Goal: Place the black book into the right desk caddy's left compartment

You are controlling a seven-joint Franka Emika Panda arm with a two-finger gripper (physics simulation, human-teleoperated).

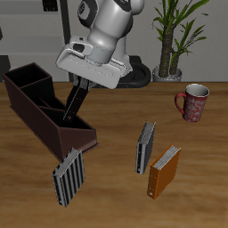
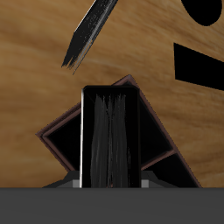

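Observation:
The black book (image 1: pixel 74 103) hangs tilted from my gripper (image 1: pixel 84 82), which is shut on its upper end. Its lower end dips into the right desk caddy (image 1: pixel 27 100), a long dark brown tray, in the section near the sloped low end. I cannot tell which compartment that is. In the wrist view the black book (image 2: pixel 111 131) fills the space between my fingers, with my gripper (image 2: pixel 111 180) closed around it. The caddy's dividers (image 2: pixel 63 143) spread out beneath it.
A grey striped book (image 1: pixel 68 176) stands near the table's front edge, just past the caddy's low end. Another grey striped book (image 1: pixel 145 147), an orange-brown book (image 1: pixel 164 171), a mug (image 1: pixel 193 101) and a potted plant (image 1: pixel 169 40) stand farther off.

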